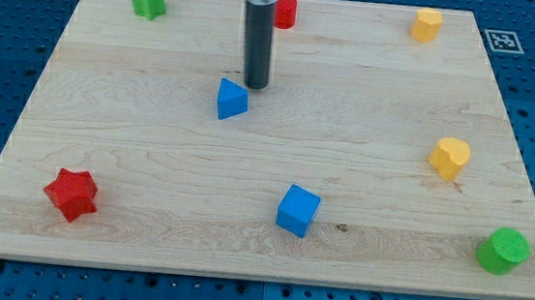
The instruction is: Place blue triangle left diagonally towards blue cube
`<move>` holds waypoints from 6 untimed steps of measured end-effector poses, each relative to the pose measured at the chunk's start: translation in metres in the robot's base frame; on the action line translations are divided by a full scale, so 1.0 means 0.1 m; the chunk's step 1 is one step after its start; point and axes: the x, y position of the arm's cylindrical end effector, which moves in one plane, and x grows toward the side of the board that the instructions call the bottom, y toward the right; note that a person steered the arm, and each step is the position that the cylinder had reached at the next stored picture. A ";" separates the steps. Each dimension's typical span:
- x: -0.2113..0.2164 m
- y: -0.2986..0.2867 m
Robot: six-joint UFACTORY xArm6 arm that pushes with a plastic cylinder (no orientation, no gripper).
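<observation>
A: Where's my tip (255, 86)?

B: Centre-top of the frame, just upper right of the blue triangle (232, 99). The blue cube (297, 210) sits lower centre. No pincer here, only a rod.

A: Risk?

B: An off-centre push could spin the triangle aside.

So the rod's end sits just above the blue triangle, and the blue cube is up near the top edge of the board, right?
Not quite. My tip does sit just above the blue triangle, slightly to its right, but the blue cube lies near the board's bottom edge, not the top, as the camera view shows.
</observation>
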 end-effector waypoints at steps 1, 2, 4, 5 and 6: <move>0.50 -0.03; 0.96 -0.02; 0.37 -0.04; 0.17 -0.21; 0.41 -0.34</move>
